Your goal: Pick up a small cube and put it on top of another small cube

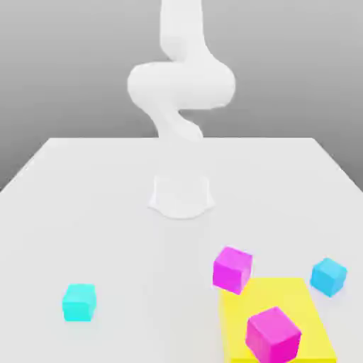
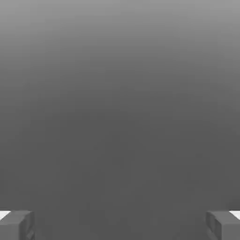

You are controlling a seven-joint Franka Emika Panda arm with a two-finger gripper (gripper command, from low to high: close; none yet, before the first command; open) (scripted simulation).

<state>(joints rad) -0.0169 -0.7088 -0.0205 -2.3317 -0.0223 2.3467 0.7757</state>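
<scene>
Nothing is grasped yet; the gripper (image 2: 120, 225) hangs spread wide and empty; next it must descend over the turquoise cube (image 1: 79, 303) near the tabletop's (image 1: 106, 213) front edge.

Exterior view faces arm (image 1: 181, 85) across table (image 1: 106, 205) — hand view faces plain grey backdrop.

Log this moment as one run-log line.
phase: before pick | fingers: open, empty | turquoise cube: on table, alone | magenta cubes: unstacked, both on yellow slab
</scene>
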